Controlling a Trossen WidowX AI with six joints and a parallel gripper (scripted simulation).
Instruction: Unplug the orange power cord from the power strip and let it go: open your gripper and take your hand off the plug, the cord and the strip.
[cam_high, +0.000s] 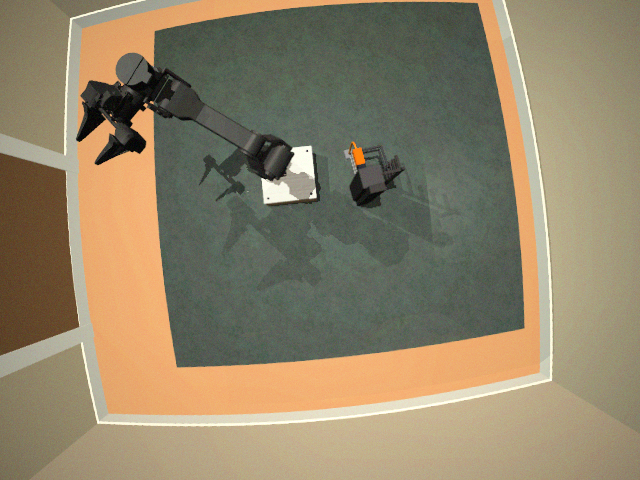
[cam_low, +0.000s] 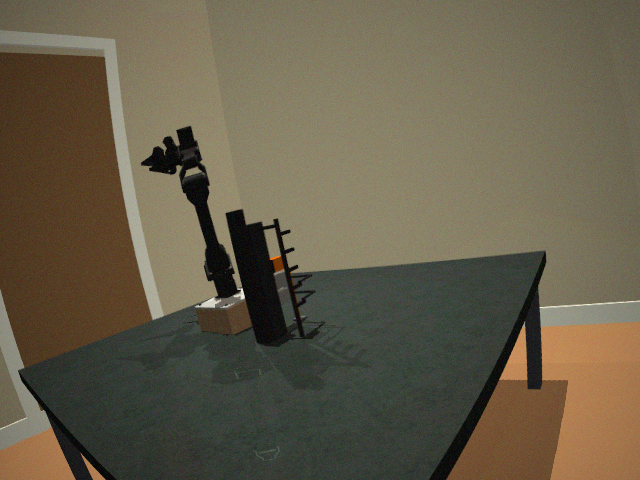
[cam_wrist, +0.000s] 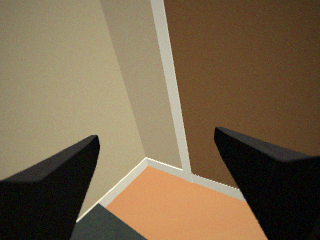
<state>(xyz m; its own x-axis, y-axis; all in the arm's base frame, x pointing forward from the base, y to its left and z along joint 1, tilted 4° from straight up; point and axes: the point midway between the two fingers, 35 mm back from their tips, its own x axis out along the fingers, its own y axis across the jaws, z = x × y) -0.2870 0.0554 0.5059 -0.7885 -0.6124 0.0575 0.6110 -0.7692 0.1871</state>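
Top: the gripper (cam_high: 99, 146) hangs wide open and empty past the table's (cam_high: 336, 310) ten o'clock corner, well apart from the plug (cam_high: 356, 154), which looks seated in the strip (cam_high: 352, 161) near centre; nothing seems done yet

Exterior: strip (cam_low: 281, 289) stands upright, long axis vertical; plug (cam_low: 277, 263) pokes sideways

Wrist: spread fingers frame floor, door, walls and a table corner

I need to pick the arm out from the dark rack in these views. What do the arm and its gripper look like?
The arm is matte dark grey to black, with boxy links and rounded cylindrical joints, on a white square base block. The gripper has two black, wedge-shaped fingers tapering to points. No cables or markings are visible.
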